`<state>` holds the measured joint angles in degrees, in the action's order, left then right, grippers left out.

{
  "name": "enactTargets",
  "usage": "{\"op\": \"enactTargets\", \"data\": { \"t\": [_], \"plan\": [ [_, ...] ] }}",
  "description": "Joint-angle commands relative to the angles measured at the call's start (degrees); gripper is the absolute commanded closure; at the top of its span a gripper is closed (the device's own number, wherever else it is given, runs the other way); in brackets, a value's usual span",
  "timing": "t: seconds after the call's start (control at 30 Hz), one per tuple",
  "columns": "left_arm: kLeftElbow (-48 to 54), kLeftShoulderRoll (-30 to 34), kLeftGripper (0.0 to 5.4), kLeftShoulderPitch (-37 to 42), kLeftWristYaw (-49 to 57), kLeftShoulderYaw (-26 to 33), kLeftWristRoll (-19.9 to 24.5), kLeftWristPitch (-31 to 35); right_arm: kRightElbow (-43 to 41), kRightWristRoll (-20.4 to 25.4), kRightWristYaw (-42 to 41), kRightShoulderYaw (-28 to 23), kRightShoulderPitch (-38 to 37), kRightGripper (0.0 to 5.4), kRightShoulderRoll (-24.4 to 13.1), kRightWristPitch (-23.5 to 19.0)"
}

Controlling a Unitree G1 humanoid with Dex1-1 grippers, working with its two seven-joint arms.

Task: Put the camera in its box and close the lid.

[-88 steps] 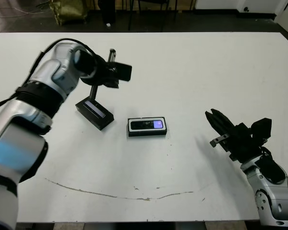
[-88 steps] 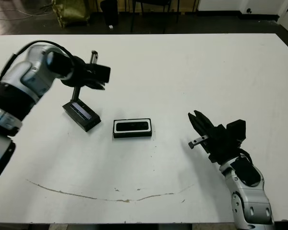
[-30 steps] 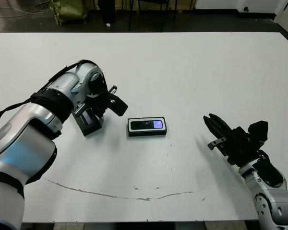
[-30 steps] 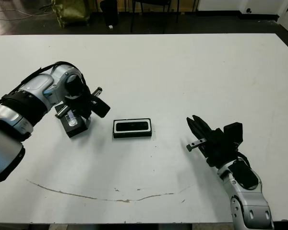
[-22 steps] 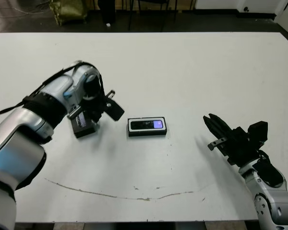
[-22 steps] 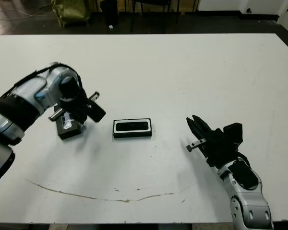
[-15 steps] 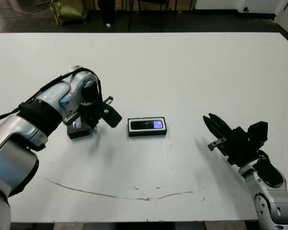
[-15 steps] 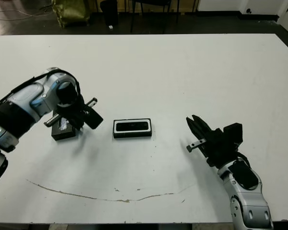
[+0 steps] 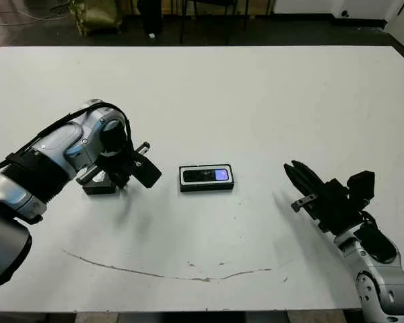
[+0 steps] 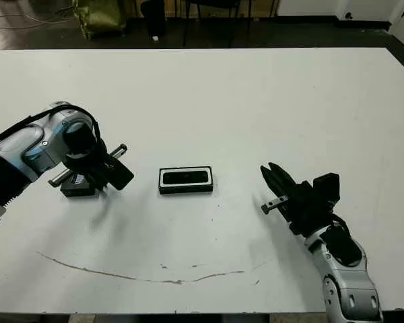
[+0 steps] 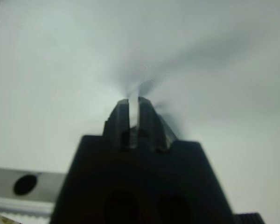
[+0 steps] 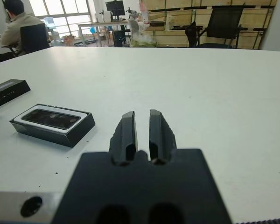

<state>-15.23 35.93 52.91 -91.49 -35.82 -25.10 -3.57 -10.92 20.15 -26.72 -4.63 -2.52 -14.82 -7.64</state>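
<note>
While the left gripper [image 9: 114, 176] sits low at the table's [image 9: 256, 94] left side, its black body covers part of the lid [image 9: 99, 185], which lies flat on the white top. Only the lid's near end shows past the wrist. Left wrist view is blurred; fingers [image 11: 147, 116] stand close together, a thin slit between them, nothing seen gripped; they point at bare table. Whether they touch the lid, cannot tell.

Box [image 9: 207, 177] lies flat near table centre, long side across the view, well right of the lid and apart from it. Camera [image 9: 206, 175] rests inside the box, white lining showing around it, bluish-purple screen at its right end. Box uncovered.

Right gripper [image 10: 275, 185] hovers at the table's right side, well apart from the box, fingers pointing past its far side. Right wrist view: fingers [image 12: 127, 128] nearly together, narrow gap, empty. Same view shows box, and lid further off at the frame edge.

A seated person [image 12: 18, 23] shows beyond the table, with chairs.
</note>
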Motion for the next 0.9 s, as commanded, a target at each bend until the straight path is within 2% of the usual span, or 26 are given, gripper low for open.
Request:
{"op": "enactTargets", "data": {
  "t": [0.03,0.13,0.23,0.4,0.53,0.67,0.73,0.9],
  "plan": [
    [5.23,0.19,5.4,-1.78,0.89,5.95,6.46,4.73,-0.01,-0.4,0.22,0.19,-0.74,5.39,-0.32,-0.96],
    [11.98,1.45,5.4,-4.64,3.6,12.25,12.43,9.38,-0.71,0.01,0.44,0.07,-0.99,5.39,-0.43,-1.93],
    [19.42,2.39,5.4,-10.82,9.77,20.91,19.12,12.32,-1.23,0.0,0.65,0.07,-1.17,5.39,-0.34,-2.29],
    [27.91,2.6,5.4,-22.93,21.93,33.26,26.44,15.14,0.86,0.79,-1.05,0.07,-0.57,5.39,-0.16,-0.96],
    [32.95,-4.01,5.4,-36.54,36.08,43.22,32.58,15.68,2.44,1.18,-2.03,0.17,0.07,5.39,-0.05,-0.66],
    [41.85,-14.8,5.4,-49.34,55.65,48.47,32.98,23.2,1.35,1.07,-1.72,0.53,0.01,5.39,-0.47,-2.5],
    [44.32,-18.42,5.31,-54.07,61.46,49.25,33.04,23.82,0.16,1.86,-1.74,0.53,-0.23,5.4,-0.77,-4.26],
    [47.31,-22.24,4.32,-61.86,69.85,48.05,31.25,23.11,-0.54,2.81,-2.17,0.41,-0.42,5.4,-0.34,-4.76]
  ]
}}
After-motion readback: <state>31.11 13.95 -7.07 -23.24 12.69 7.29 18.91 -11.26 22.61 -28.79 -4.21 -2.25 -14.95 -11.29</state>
